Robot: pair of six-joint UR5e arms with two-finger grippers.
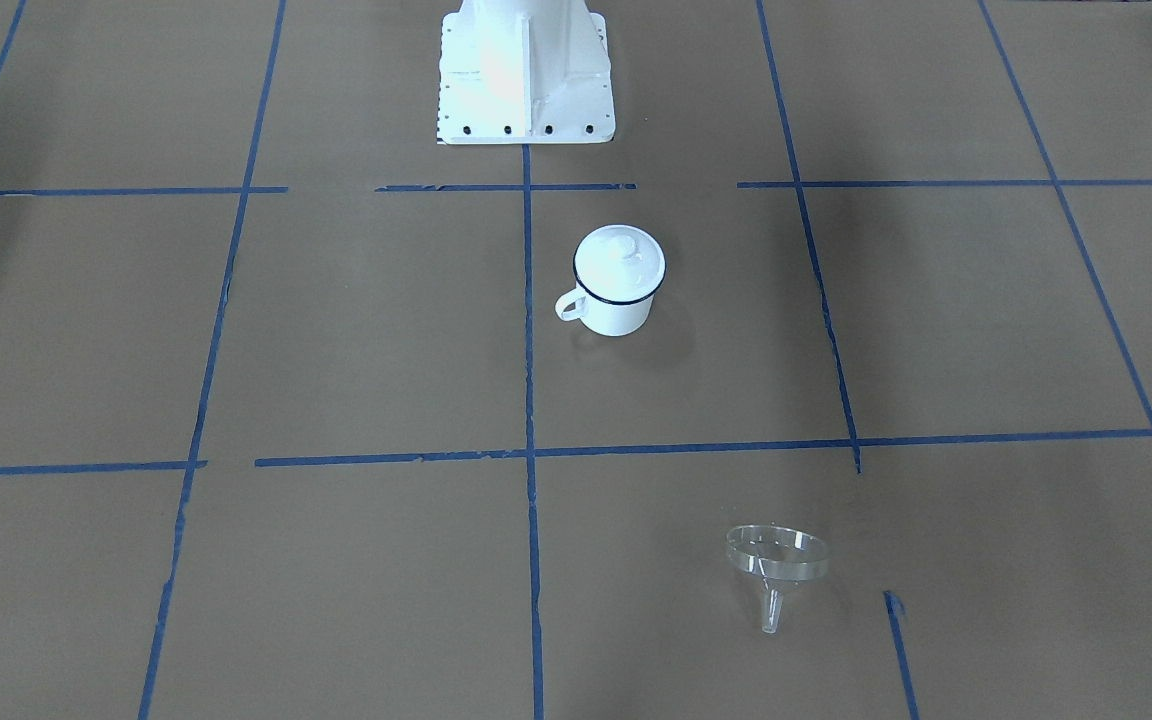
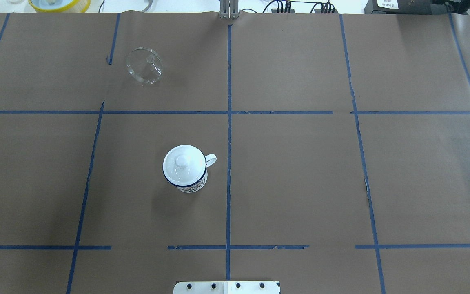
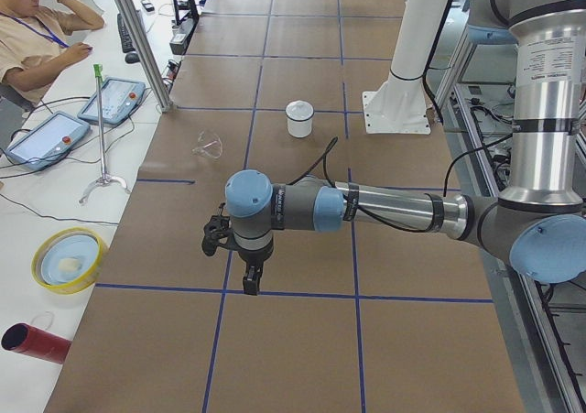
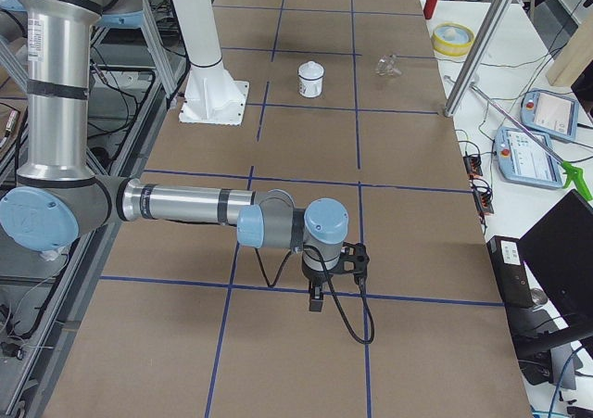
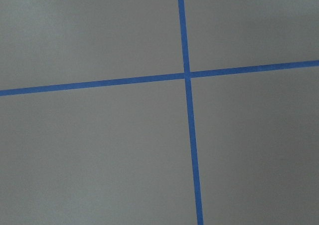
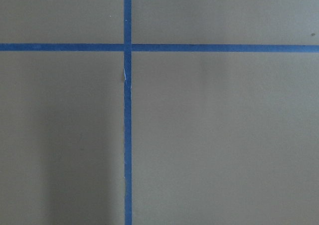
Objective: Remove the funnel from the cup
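The white enamel cup [image 1: 616, 305] with a dark blue rim stands upright near the table's middle, with a white knobbed lid [image 1: 619, 262] on it. It also shows in the overhead view [image 2: 192, 187]. The clear funnel [image 1: 776, 556] lies tilted on the brown paper, well apart from the cup, toward the operators' side on my left [image 2: 144, 66]. My left gripper [image 3: 250, 280] and right gripper [image 4: 317, 299] show only in the side views, each hanging over a blue tape crossing far from both objects. I cannot tell whether they are open or shut.
The white robot base [image 1: 524, 75] stands behind the cup. Blue tape lines grid the brown paper. Off the table on the operators' side are a yellow bowl [image 3: 67, 259], a red cylinder [image 3: 32, 342], teach pendants [image 3: 114, 100], a metal post [image 3: 137, 38] and a seated person [image 3: 37, 19].
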